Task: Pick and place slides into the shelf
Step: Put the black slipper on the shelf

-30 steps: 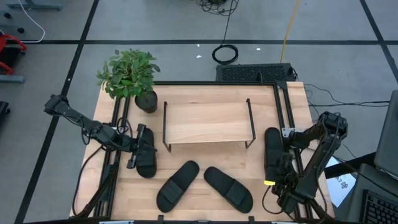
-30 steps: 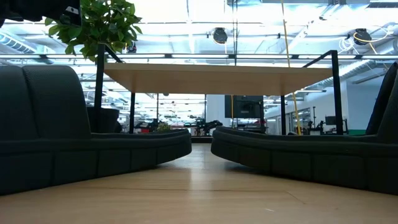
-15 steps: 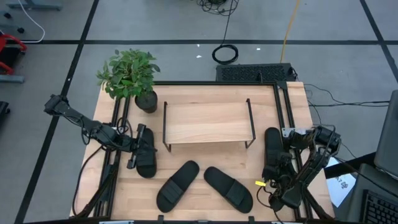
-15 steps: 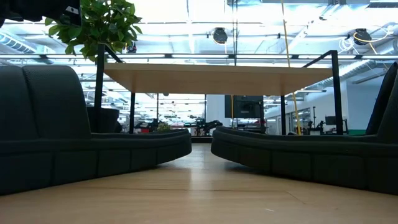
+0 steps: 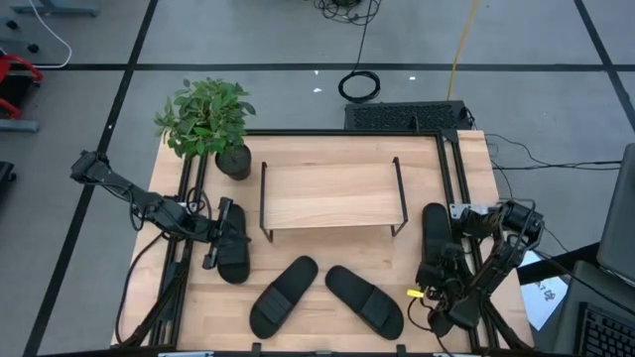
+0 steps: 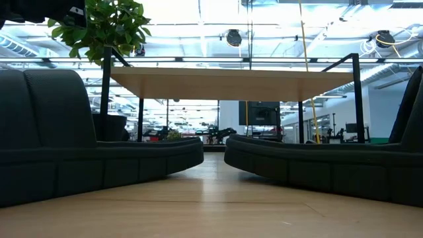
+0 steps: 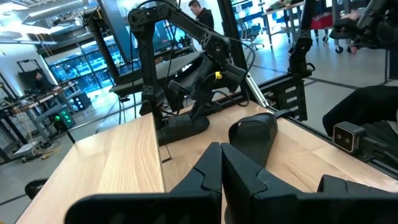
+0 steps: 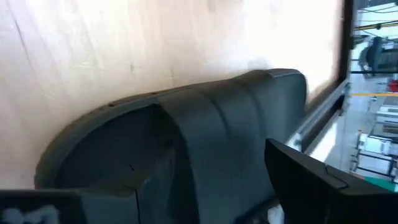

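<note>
Four black slides lie on the table. The left slide sits under my left gripper, whose fingers are shut and point toward the table's right. The right slide lies by the right edge, with my right gripper low over its near end. That gripper is open, its fingers standing on either side of the ribbed strap. Two more slides rest sole-down near the table's near edge. The shelf stands on its wire legs mid-table. My left gripper hovers at the left slide's strap, but I cannot tell whether its shut fingers touch it. My right gripper comes at the right slide's strap from above, its fingers astride the band. Whether they touch it I cannot tell.
A potted plant stands at the far left corner, beside the shelf. Black rails run along the table's left and right edges. In the low view the two middle slides fill the foreground before the shelf.
My right arm has folded and lowered, bringing its gripper down onto the right slide's near end with a small shift toward the table's left; it is still moving. The slides have kept their places.
</note>
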You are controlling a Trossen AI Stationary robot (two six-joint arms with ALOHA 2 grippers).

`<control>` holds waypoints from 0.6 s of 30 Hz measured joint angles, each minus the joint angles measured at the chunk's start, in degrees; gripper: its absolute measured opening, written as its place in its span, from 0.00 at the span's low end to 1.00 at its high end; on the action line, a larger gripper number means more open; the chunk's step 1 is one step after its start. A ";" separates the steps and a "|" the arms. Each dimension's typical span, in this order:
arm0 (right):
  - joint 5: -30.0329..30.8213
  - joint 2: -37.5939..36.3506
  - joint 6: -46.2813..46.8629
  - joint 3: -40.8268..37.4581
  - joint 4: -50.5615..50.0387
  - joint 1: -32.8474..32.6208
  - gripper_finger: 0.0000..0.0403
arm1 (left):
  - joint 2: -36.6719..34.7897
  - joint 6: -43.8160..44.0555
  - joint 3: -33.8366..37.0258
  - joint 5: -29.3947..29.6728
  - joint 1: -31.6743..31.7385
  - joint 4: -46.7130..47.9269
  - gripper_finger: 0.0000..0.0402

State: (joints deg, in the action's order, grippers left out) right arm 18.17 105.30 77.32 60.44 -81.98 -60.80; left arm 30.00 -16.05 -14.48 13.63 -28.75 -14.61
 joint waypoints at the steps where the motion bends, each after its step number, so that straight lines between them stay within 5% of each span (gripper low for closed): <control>1: -0.19 -0.01 -0.02 -0.97 1.43 0.00 0.59 | -0.01 0.00 0.00 0.00 0.00 0.00 0.02; 12: -0.49 -0.02 7.54 -7.80 2.30 0.04 0.53 | 0.00 -0.32 0.00 0.00 0.00 0.04 0.02; 18: -0.24 -0.02 10.27 -7.84 2.59 0.09 0.16 | -0.02 -0.31 0.00 0.00 0.02 0.04 0.02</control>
State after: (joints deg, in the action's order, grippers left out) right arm 17.93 105.27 87.59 52.60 -79.40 -60.71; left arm 29.98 -16.36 -14.48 13.63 -28.73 -14.57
